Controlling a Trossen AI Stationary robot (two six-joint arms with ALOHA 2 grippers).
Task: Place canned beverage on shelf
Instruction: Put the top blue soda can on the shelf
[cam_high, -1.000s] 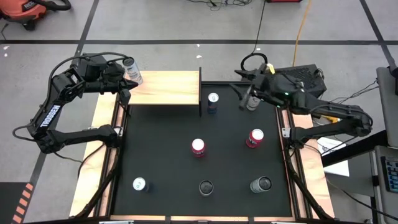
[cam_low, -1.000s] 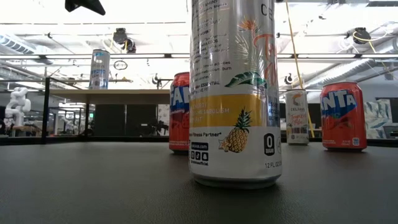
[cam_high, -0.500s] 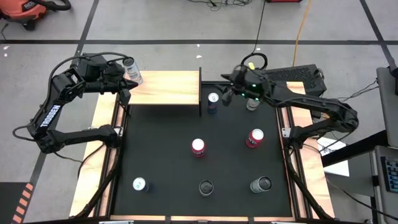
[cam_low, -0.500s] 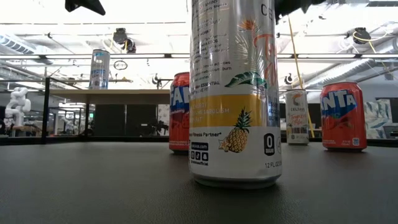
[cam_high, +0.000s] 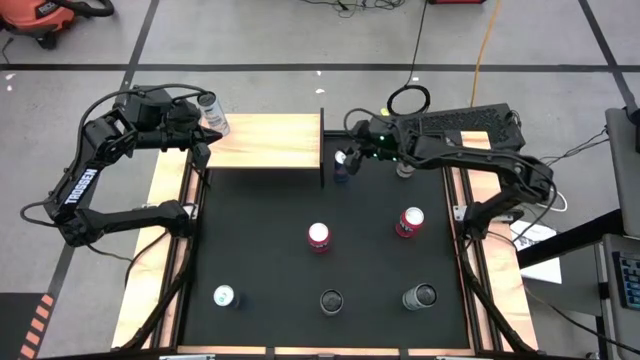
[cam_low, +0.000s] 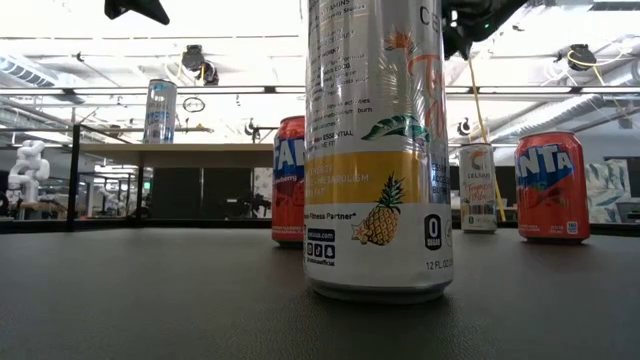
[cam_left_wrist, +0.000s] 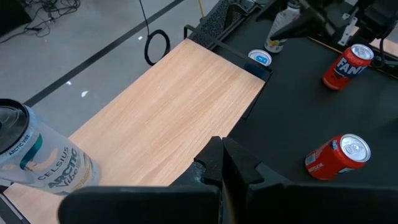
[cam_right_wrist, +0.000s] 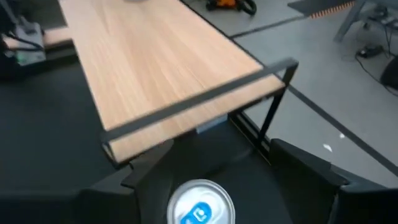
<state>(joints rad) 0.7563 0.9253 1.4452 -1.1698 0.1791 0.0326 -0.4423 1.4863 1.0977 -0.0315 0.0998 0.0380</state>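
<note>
We take the task as barely begun. One tall silver Celsius "Arctic Vibe" can (cam_left_wrist: 38, 160) stands on the pale light-wood shelf board (cam_high: 265, 140), at its far end, just beside the left gripper (cam_high: 205, 148), whose fingers (cam_left_wrist: 231, 163) are clenched on nothing. The other cans sit on the black mat (cam_high: 260, 260).

The right gripper (cam_high: 345, 160) hovers at the shelf's black-framed end; between its parted dark fingers (cam_right_wrist: 308, 174) lies the blue-tabbed silver top of a small dark can (cam_right_wrist: 200, 202), not yet grasped. Our judgement: this can is the next to be lifted onto the board just beyond the fingertips.

Left on the mat, well apart from both grippers, are two red Fanta cans (cam_high: 319, 237) (cam_high: 410, 221), a pale Celsius can (cam_high: 405, 166) just behind the right fingers, and three more along the near edge (cam_high: 224, 297) (cam_high: 331, 301) (cam_high: 419, 296).

Legible on the nearest silver pineapple-print can (cam_low: 378, 150): "Fitness Partner", "0 sugar", "12 FL OZ".
</note>
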